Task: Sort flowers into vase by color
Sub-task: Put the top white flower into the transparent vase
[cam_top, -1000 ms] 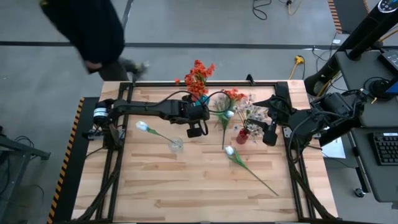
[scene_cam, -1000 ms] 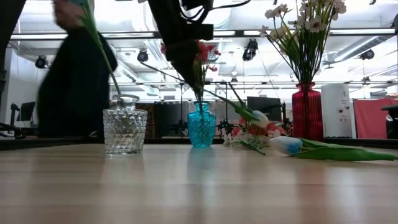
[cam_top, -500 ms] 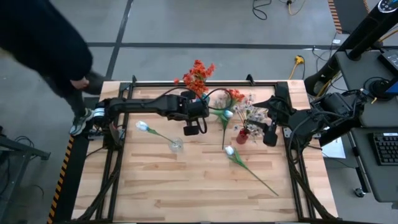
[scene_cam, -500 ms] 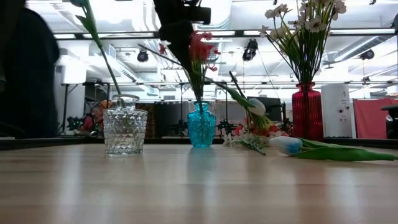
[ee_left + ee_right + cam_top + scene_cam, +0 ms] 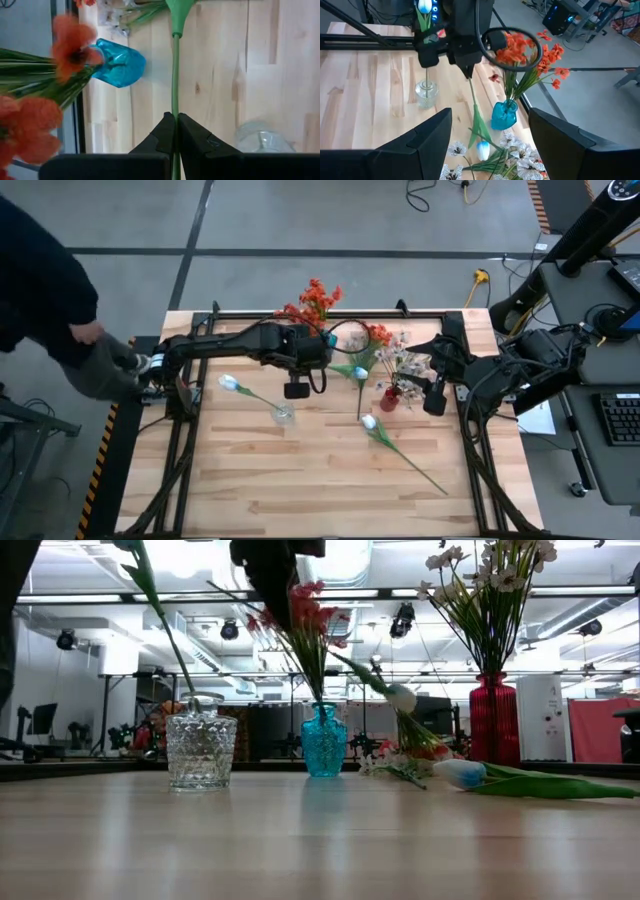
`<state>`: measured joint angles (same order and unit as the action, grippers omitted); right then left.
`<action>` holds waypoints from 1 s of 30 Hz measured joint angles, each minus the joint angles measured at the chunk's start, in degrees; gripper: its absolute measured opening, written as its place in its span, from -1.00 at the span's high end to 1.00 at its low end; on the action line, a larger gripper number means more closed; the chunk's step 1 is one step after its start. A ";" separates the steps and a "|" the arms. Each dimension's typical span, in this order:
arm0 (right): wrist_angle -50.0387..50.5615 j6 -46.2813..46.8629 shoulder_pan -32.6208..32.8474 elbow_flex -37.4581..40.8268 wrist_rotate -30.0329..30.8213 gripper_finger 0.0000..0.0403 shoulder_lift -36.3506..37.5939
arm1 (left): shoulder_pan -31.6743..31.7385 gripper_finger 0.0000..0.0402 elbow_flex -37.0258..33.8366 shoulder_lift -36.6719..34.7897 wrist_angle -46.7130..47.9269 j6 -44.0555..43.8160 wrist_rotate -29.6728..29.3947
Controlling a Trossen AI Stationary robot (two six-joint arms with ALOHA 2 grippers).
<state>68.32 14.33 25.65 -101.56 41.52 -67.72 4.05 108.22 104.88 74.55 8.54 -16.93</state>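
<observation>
the left gripper (image 5: 175, 131), raised above the far middle of the wooden counter (image 5: 300, 480), is clamped on the green stem of a single white tulip-like bud (image 5: 361, 372); stem and bud hang off the counter, the bud trailing to the right, just beside the small blue glass vase (image 5: 324, 741) that holds orange-red blossom clusters (image 5: 316, 302). nearer and to the left stands a clear cut-glass vase (image 5: 284, 414) with one white tulip bud (image 5: 231, 383) leaning out to the left. a red glass vase (image 5: 494, 720) to the right carries pale pink-white small-blossom bunches (image 5: 485, 570), and loose sprays lie on the counter around it. another white tulip bud on a long green stem (image 5: 372, 423) lies flat right of centre, its bud close to the red vase. the right gripper (image 5: 487, 142) waits at the right edge of the counter with its fingers apart and nothing between them. the step in hand appears to be carrying the lifted white bud; the next move would call for swinging its stem end over the mouth of the clear vase, lowering it upright, and releasing without catching the orange blossoms. a person in dark clothing (image 5: 45, 290) stands off the far left corner.
</observation>
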 joint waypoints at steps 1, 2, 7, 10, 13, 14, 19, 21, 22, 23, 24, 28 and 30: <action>0.01 0.00 0.00 0.00 0.00 -0.27 0.00 | -0.04 1.00 0.79 0.00 0.63 0.01 0.03; 0.00 0.00 -0.02 0.00 0.00 -0.27 0.00 | -0.14 1.00 1.71 0.00 1.19 0.14 0.51; 0.03 0.01 0.00 0.00 -0.10 -0.27 0.00 | -0.13 1.00 7.69 0.00 7.63 1.44 5.97; 0.11 0.00 0.00 0.00 -1.36 -0.27 0.00 | -0.15 1.00 11.53 0.00 11.29 0.02 6.00; 0.13 -0.04 -0.02 0.00 -1.49 -0.27 0.00 | -0.11 1.00 14.92 0.00 14.27 -0.89 5.94; 0.11 -0.30 0.00 0.00 -1.47 -0.27 0.00 | -0.13 1.00 15.99 0.00 15.30 -0.99 5.88; 0.11 -1.45 -0.02 0.00 -1.08 -0.27 0.00 | -0.77 1.00 19.43 -1.02 15.52 -0.94 5.86; 0.11 -1.98 0.00 0.00 -0.93 -0.27 0.04 | -1.64 1.00 20.05 -2.31 15.55 -0.73 5.46; 0.07 -2.20 0.00 0.00 -0.69 -0.27 0.04 | -2.21 1.00 20.28 -3.09 15.47 -0.79 5.42; 0.04 -2.39 -0.01 0.00 -0.11 -0.27 0.04 | -2.90 1.00 20.35 -4.01 15.27 -0.96 5.29; 0.06 -2.51 0.00 0.00 0.46 -0.27 0.04 | -3.72 1.00 20.27 -5.10 15.14 -1.22 4.81; -0.02 -3.47 -0.02 0.57 0.68 -0.27 0.11 | -7.78 1.00 18.25 -9.84 13.40 -2.91 2.56; -0.04 -3.53 0.00 1.17 0.66 -0.27 0.11 | -10.25 1.00 15.91 -12.69 9.49 -3.74 2.38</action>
<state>68.28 10.80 25.65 -100.39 42.18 -67.61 -6.20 124.14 92.19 84.04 4.80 -14.55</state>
